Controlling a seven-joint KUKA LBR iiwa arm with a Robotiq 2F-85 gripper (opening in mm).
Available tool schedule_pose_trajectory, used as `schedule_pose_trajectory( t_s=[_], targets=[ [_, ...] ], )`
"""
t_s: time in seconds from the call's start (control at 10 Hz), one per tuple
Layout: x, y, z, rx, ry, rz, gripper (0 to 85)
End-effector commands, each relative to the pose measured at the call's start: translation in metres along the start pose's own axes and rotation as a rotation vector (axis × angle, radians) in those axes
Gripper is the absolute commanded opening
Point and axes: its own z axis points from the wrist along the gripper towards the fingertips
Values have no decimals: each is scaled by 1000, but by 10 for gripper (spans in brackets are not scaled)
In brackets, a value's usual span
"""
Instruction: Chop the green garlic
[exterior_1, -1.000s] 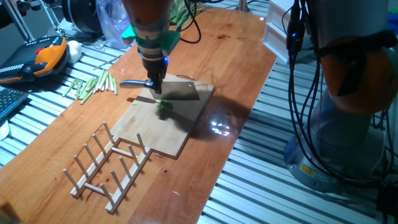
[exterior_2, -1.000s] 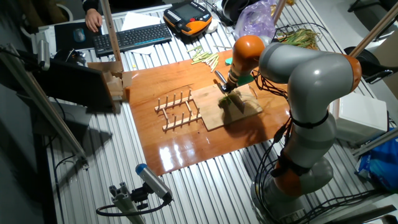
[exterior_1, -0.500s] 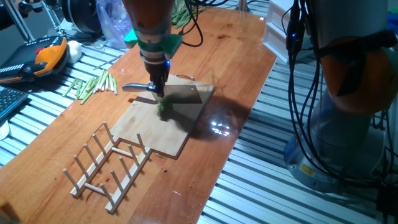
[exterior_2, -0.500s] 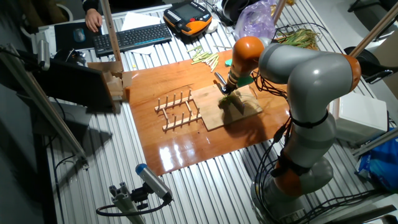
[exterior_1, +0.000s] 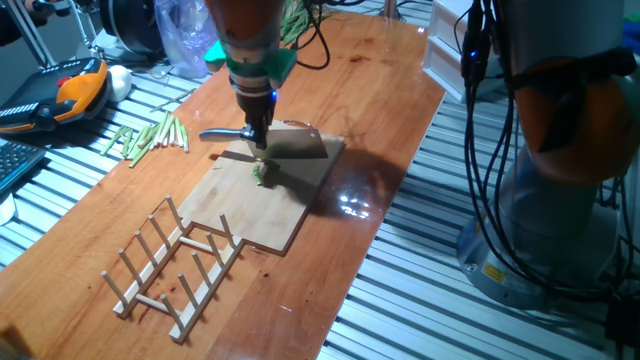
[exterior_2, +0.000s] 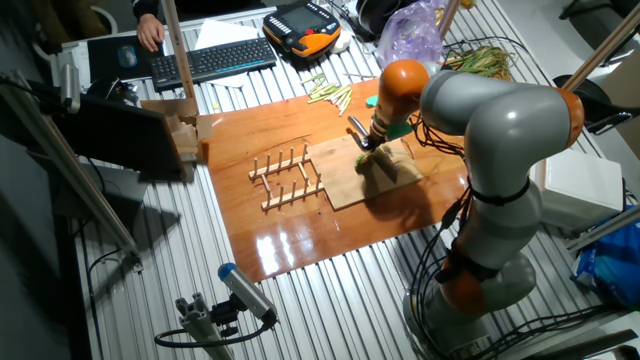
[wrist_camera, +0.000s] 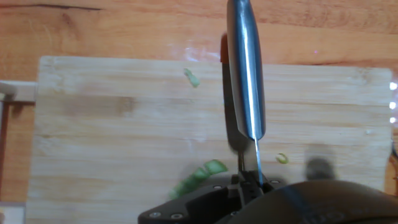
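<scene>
Clamped on a steel-bladed knife (wrist_camera: 245, 81), the two-finger gripper (exterior_1: 258, 140) hangs over the pale wooden chopping board (wrist_camera: 112, 149); bright-green garlic bits (wrist_camera: 199, 177) lie seemingly at its eight o'clock in hand view.

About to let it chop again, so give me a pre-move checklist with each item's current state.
1. Knife held in the hand: ok, the blade's top by the handle sits between the fingers.
2. Green garlic on the cutting board: ok, a cluster lies near the board's middle.
3. Garlic under the blade line: not ok, in the hand view the cluster sits beside the blade, not beneath it.
4. Stray bits: not ok, single pieces lie scattered on both sides of the blade.
5. Dish rack clear of the knife: ok, apart from it.
6. Blade height above the board: cannot tell.
</scene>
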Motion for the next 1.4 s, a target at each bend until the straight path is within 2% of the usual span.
schedule_pose_trajectory(
  t_s=[0.0,0.5,0.9,1.1,1.2,1.3],
  targets=[
    [1,-3,0,2,-2,-3,0],
    [-2,-16,-9,7,2,-28,0],
    [2,-11,-7,-7,17,-27,0],
    [1,-2,-10,-13,27,-15,0],
    [2,7,-7,-38,-22,-45,0],
    [-1,14,-9,-155,-41,-94,0]
  ],
)
